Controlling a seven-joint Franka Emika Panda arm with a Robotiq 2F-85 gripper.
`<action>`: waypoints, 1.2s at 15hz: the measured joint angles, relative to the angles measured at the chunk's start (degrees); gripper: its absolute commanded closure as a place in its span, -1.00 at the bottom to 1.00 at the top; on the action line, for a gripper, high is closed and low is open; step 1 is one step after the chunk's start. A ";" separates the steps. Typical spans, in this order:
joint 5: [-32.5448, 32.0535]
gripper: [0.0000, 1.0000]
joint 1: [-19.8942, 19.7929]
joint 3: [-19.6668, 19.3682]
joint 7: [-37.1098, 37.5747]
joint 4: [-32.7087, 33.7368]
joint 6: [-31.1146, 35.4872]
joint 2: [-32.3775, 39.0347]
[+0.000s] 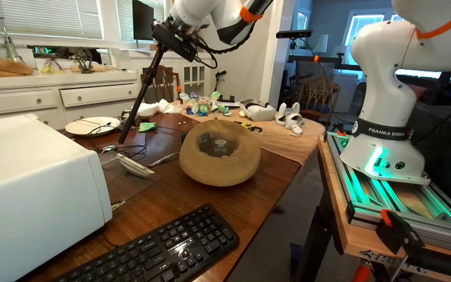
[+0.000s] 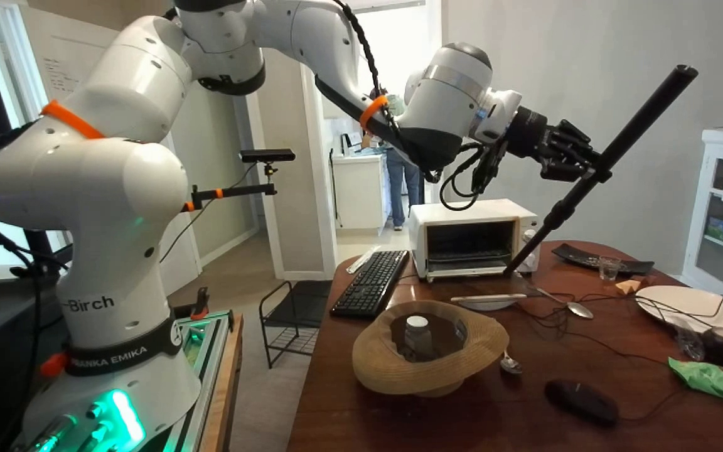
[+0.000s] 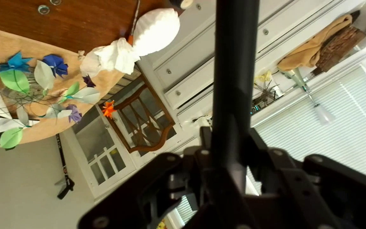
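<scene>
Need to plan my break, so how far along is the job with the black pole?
Done, it seems: the grip, as the hand is closed around the black pole. Under way: holding the black pole, which slants down toward the table; whether its lower end touches is unclear. Left, probably: placing it and letting go, since it is not yet released.

A straw hat (image 2: 399,371) lies upturned on the wooden table (image 2: 474,427), a white-lidded jar (image 2: 418,341) inside it. Near the hat are a spoon (image 2: 511,365) and a black computer mouse (image 2: 581,402). A keyboard (image 2: 371,285) lies beside the white toaster oven (image 2: 474,212), and a green packet (image 2: 705,378) near a white plate (image 2: 713,297). Coloured flowers (image 1: 202,109), a white headset (image 1: 261,112) and controllers (image 1: 290,120) rest on a peach cloth (image 1: 288,145); a wooden chair (image 3: 153,147) shows in the wrist view
</scene>
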 measured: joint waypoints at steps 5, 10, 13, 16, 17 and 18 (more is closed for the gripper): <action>-0.03 0.85 0.19 -0.04 0.37 -0.11 0.27 0.90; -0.03 0.85 -1.56 0.97 -1.72 -1.34 -3.65 0.85; -0.03 0.85 -1.85 0.56 -2.31 -2.35 -6.10 0.42; 6.00 0.85 -1.86 1.19 -6.92 -3.88 -6.24 0.37; 8.57 0.85 -1.85 1.63 -8.58 -4.37 -6.24 0.38; 11.25 0.85 -1.87 2.14 -10.34 -4.89 -6.24 0.40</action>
